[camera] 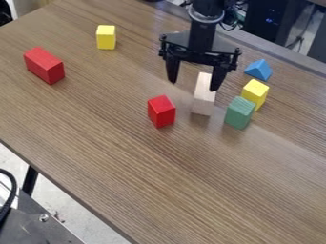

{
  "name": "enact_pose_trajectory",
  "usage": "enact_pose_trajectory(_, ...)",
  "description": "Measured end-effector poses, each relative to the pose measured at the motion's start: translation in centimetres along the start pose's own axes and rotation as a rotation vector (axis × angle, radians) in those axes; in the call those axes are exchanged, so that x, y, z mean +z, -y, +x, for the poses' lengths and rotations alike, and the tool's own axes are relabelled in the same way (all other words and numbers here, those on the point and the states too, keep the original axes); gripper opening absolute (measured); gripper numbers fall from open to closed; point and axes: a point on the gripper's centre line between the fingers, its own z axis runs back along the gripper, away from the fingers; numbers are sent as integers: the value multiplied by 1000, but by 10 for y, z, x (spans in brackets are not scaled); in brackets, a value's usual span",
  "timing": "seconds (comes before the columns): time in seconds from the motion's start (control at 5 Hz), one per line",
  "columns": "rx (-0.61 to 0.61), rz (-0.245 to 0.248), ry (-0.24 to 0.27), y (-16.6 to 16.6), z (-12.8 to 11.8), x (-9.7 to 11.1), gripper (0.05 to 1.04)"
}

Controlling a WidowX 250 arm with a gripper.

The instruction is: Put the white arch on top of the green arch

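A black robot arm (202, 33) comes in from the top edge of the view, right of centre, above a wood-grain table (166, 190). Its two-finger tool (193, 86) hangs downward and is open, its fingers spread well apart with nothing gripped between them. Near one fingertip is the white block (203, 101), a long, narrow piece on the table, partly overlapped in the view by that finger. To its right, apart from it, is the green block (239, 113). Just behind the green one is a yellow block (255, 92); whether these two touch, I cannot tell. Farther back is a blue triangular block (259, 70).

To the left of the white piece and a little nearer the camera is a short red block (161, 112). Toward the upper left of the table are an upright yellow block (106, 37) and, farther left, a longer red block (45, 66). At the lower left, beyond the table's edge, are a dark metal surface (32, 224) and a looping black cable (11, 190)
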Motion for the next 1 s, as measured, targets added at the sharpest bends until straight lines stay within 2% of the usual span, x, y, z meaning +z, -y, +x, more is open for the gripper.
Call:
enact_pose_trajectory(0.2, -3, 5, -11, 3, -2, -6, 999)
enact_pose_trajectory(0.4, 2, -3, 5, 5, 3, -5, 999)
enact_pose_trajectory(0.8, 0, -15, 3, 17, 8, -12, 999)
enact_pose_trajectory(1.0, -1, -8, -14, 18, 8, -21, 951)
